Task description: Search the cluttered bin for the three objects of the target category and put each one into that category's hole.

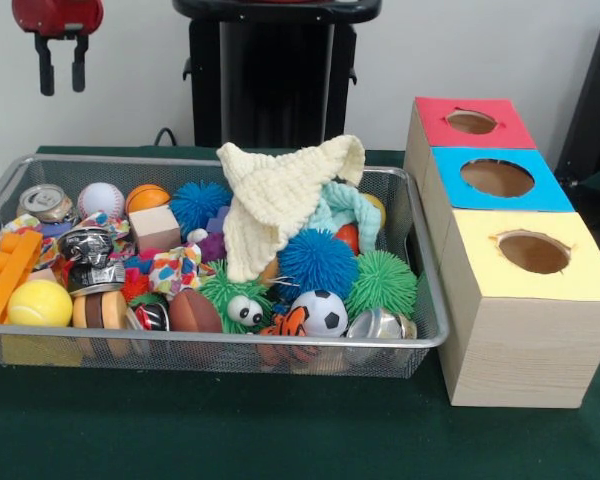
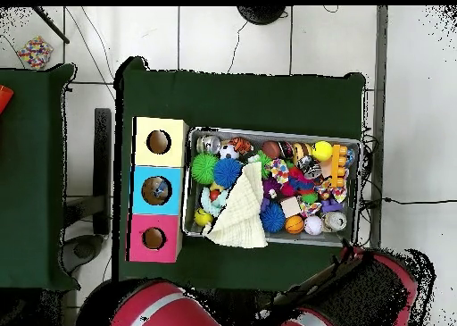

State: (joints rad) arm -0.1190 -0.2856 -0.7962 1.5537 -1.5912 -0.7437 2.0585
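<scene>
From the front, the black-fingered gripper (image 1: 62, 62) hangs empty with jaws apart, high above the wire-mesh bin (image 1: 420, 300) of toys. Overhead, the bin sits beside the wooden three-hole box (image 2: 158, 190) on the green surface (image 2: 241, 95).

My arm is cut off at the top; only my gripper (image 1: 61, 62) shows. The cloth (image 1: 270, 195) hides the toys under it. Something small sits inside the blue hole (image 2: 158, 189); I can't tell what.
</scene>
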